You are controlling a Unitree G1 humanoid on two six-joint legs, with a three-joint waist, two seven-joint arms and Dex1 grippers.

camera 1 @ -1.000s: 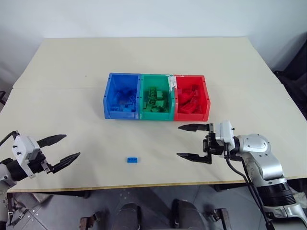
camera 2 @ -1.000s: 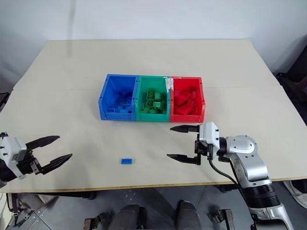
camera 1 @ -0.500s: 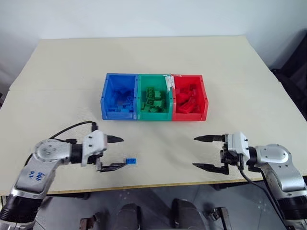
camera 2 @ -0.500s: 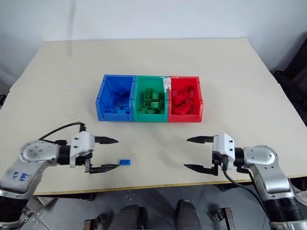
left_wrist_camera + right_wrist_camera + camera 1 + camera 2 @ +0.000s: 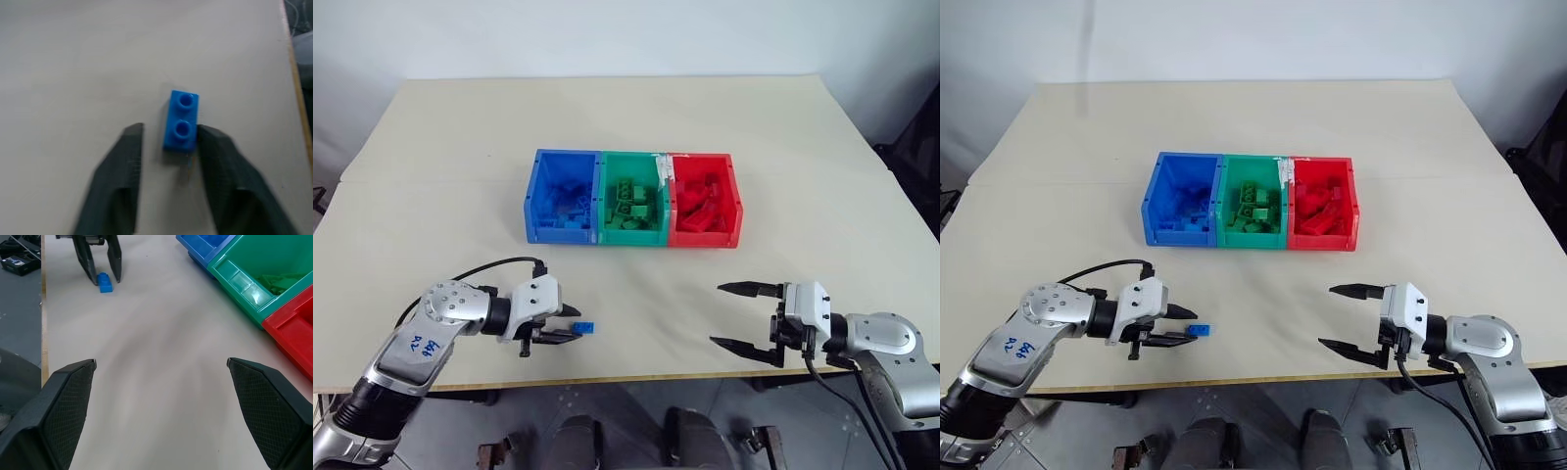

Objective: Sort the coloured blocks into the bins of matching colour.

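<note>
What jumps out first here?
The row of bins, blue, green and red, mid-table with bricks inside. Near the front edge, the left gripper brackets a lone blue block lying on the table, one finger against it. The right gripper hangs open, apart.

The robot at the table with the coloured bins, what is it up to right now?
It is sorting toy bricks by colour. Its left claw has its two black fingers around one small blue studded plastic brick lying on the pale table near the front edge; one finger touches the brick, the other stands apart. The right claw hangs open over the table, holding nothing. The joined blue plastic bin, green bin and red bin hold bricks of their colours.
</note>
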